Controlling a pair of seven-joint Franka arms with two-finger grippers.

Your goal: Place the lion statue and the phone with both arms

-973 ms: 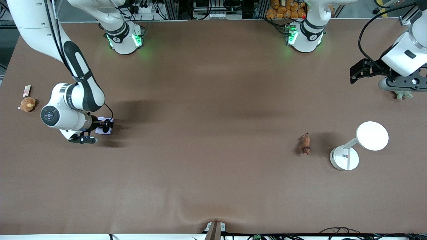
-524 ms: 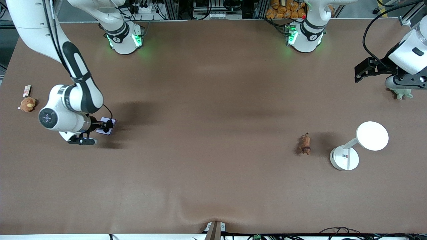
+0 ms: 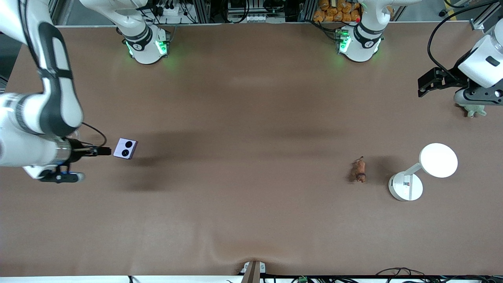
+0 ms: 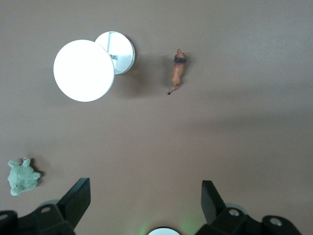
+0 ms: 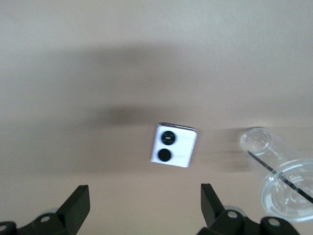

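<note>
The phone (image 3: 125, 148), pale lavender with two black circles facing up, lies flat on the brown table toward the right arm's end; it also shows in the right wrist view (image 5: 173, 145). My right gripper (image 3: 105, 151) (image 5: 145, 196) hangs open and empty over the table just beside the phone, clear of it. The lion statue (image 3: 359, 169) (image 4: 177, 71), small and reddish-brown, lies on the table toward the left arm's end, next to the lamp. My left gripper (image 3: 426, 83) (image 4: 145, 196) is open and empty, raised over the table edge at the left arm's end, apart from the lion.
A white desk lamp (image 3: 438, 160) with a round base (image 3: 405, 186) stands beside the lion. A green plush toy (image 3: 473, 111) (image 4: 21, 177) lies under the left arm. A clear plastic cup (image 5: 279, 171) lies near the phone. The right arm covers the table's end.
The right gripper opened, let go of the phone and drew back and up toward its end of the table. The phone now lies uncovered. The left arm stayed in place.
</note>
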